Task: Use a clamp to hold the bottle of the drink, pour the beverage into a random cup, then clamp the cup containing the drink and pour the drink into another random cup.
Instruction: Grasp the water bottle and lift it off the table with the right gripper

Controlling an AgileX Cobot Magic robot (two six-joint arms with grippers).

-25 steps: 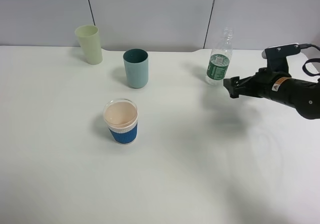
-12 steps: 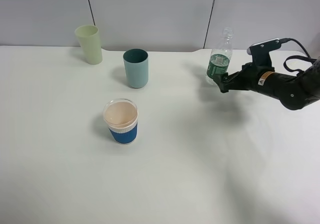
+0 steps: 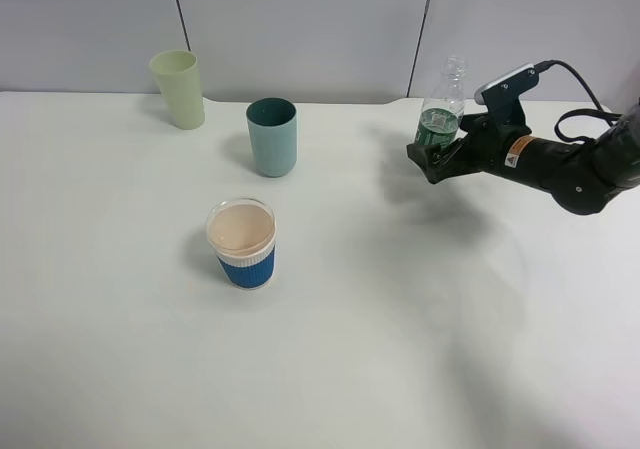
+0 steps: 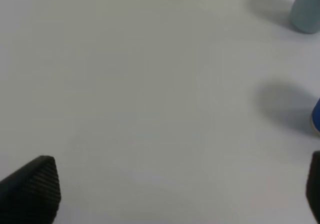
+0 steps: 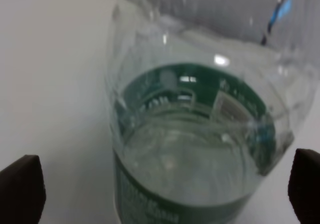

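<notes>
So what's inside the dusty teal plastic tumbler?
The dusty teal plastic tumbler shows only a darker green inner wall; its near side hides the bottom, so liquid there cannot be judged.

A pale yellow-green tumbler (image 3: 178, 88) — upright, back-left on the white table (image 3: 350, 369).

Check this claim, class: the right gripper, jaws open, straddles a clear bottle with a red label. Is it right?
No: the label is dark green, as the right wrist view shows. The right gripper, jaws open, does straddle the bottle.
</notes>
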